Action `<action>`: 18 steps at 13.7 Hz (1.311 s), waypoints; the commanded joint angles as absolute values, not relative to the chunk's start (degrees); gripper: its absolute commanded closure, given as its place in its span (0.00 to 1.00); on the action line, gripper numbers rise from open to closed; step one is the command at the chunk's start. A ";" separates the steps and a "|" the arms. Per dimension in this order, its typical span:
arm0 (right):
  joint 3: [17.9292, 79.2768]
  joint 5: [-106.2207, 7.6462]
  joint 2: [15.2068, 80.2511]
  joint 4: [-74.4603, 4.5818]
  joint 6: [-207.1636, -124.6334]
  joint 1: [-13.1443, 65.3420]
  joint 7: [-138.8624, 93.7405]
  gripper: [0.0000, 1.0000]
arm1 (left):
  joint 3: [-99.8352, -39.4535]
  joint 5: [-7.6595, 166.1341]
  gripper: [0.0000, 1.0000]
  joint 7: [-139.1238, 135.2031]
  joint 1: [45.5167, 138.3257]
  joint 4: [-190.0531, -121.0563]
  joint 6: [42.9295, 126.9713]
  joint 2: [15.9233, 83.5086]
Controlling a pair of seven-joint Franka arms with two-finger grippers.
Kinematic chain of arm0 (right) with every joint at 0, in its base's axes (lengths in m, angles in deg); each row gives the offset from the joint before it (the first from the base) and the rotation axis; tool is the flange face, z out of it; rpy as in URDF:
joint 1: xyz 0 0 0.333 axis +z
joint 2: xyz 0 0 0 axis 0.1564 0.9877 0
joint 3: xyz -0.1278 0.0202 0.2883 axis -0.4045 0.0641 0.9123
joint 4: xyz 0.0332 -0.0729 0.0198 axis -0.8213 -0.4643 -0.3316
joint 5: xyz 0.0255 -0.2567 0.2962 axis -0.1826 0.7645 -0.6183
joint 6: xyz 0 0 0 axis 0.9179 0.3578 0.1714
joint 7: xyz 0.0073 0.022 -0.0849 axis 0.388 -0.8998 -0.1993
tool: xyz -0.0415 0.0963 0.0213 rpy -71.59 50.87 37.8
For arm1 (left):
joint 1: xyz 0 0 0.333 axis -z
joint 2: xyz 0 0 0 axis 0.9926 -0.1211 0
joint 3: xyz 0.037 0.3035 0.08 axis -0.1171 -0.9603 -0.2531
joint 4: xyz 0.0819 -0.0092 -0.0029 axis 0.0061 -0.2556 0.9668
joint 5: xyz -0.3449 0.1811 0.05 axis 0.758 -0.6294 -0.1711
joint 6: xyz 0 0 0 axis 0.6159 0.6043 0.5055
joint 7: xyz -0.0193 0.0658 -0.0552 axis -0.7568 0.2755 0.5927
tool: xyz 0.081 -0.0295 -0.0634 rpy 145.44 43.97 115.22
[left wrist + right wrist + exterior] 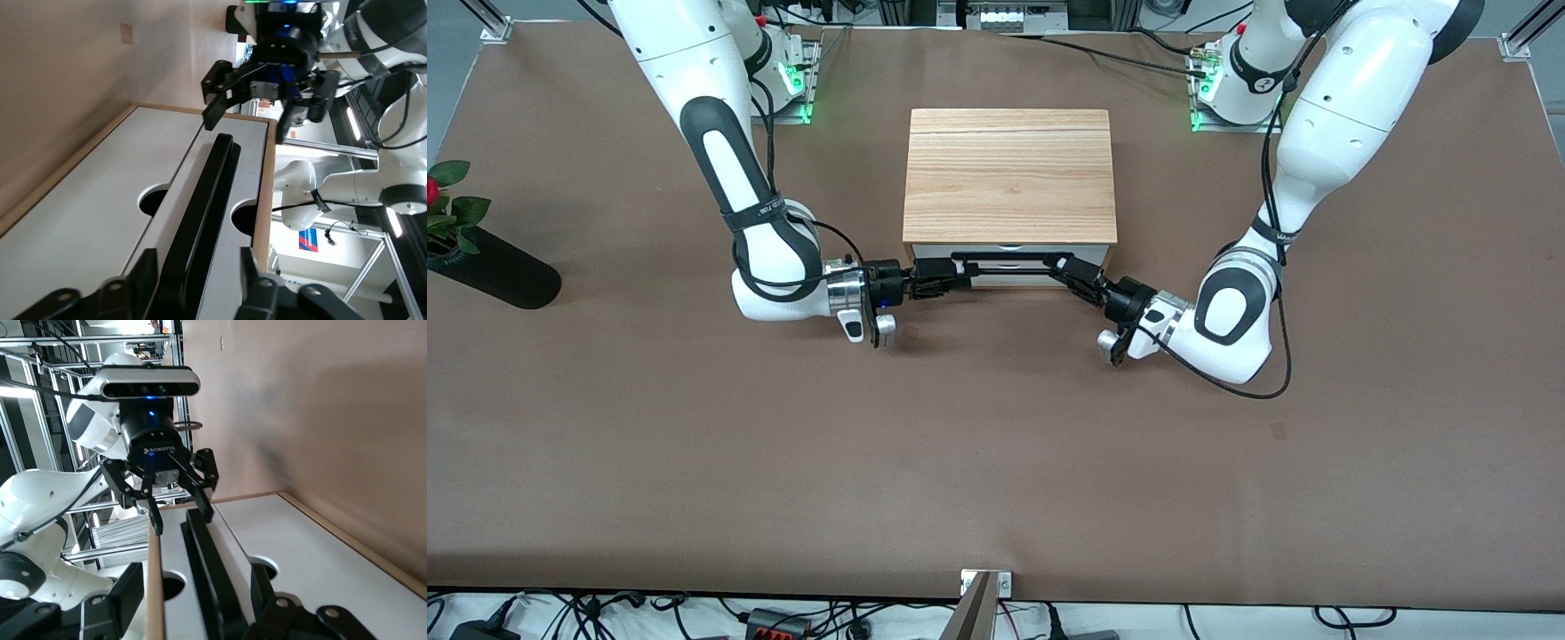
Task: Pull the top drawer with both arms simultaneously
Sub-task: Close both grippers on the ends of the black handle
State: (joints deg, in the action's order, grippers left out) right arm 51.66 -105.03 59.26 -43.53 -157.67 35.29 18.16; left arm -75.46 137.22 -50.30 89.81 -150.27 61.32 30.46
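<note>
Both pincers sit at the black bar handle (1009, 258) of the top drawer (1009, 269). We note the left pincer (1069, 269) at the handle's end toward the left arm's side, fingers (143, 277) spread to either side of the bar, not clamped on it. Right pincer (951, 272) at the handle's end toward the right arm's side, likewise open around the bar, fingers (127, 597) flanking it. Drawer front sits flush with the light-wood box (1009, 175), facing six o'clock in the front view. Box stands mid-worktop (996, 462), between the two arm bases. At nine o'clock, near the worktop's edge, a dark vase (494, 271) with a red flower.
</note>
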 commanded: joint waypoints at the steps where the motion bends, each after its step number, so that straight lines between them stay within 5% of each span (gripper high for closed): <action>1: 51.42 -106.40 58.72 -44.99 -157.68 36.85 20.83 0.38 | -75.58 138.80 0.55 -55.42 89.64 -151.03 60.95 30.08; 12: 51.42 -106.40 58.81 -44.73 -157.94 37.13 20.92 0.89 | -75.58 141.44 0.86 -58.60 89.02 -153.23 61.13 29.99; 18: 51.42 -106.40 58.72 -44.11 -157.77 36.77 20.83 0.89 | -75.58 143.45 0.88 -58.60 89.02 -152.96 62.62 29.55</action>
